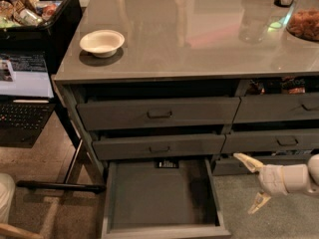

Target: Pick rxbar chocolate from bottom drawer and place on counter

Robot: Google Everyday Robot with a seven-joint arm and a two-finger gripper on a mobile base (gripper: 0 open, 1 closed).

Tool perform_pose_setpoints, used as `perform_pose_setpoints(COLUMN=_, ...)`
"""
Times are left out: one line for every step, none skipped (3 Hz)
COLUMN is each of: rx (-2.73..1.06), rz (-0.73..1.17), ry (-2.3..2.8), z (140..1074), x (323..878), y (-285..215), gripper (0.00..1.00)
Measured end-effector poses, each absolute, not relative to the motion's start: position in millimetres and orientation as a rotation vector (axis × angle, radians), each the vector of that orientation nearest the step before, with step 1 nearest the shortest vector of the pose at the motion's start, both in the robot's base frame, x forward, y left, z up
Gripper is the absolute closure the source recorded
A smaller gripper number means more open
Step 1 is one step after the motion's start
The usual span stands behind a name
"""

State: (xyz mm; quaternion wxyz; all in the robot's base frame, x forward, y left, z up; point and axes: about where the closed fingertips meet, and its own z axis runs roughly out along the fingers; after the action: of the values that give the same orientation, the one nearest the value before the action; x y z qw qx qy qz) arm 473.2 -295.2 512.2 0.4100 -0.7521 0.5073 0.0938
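The bottom drawer (149,203) of the left stack stands pulled open, its flat grey floor bare. The rxbar chocolate (168,164), a small black bar with white lettering, lies at the drawer's back edge, partly under the drawer above. My gripper (254,183) hangs low at the right, outside the drawer and beside its right wall. Its two pale fingers are spread apart and hold nothing. The glossy grey-brown counter (199,39) spans the top of the cabinet.
A white bowl (102,42) sits on the counter's left part. A jar with brown contents (305,21) stands at the far right. A laptop (22,93) and a black bin of items (35,6) stand left of the cabinet. Upper drawers are shut.
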Motion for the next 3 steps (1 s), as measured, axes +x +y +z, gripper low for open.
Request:
perform_pose_setpoints(rx=-1.948, rz=0.151, ry=1.258, z=565.2, x=444.8, y=-298.5, gripper=0.0)
perform_pose_setpoints(rx=-1.989, rz=0.027, ry=1.242, z=631.3, x=407.5, y=-307.9, gripper=0.0)
perform_pose_setpoints(rx=-1.989, rz=0.027, ry=1.242, z=631.3, x=407.5, y=-307.9, gripper=0.0)
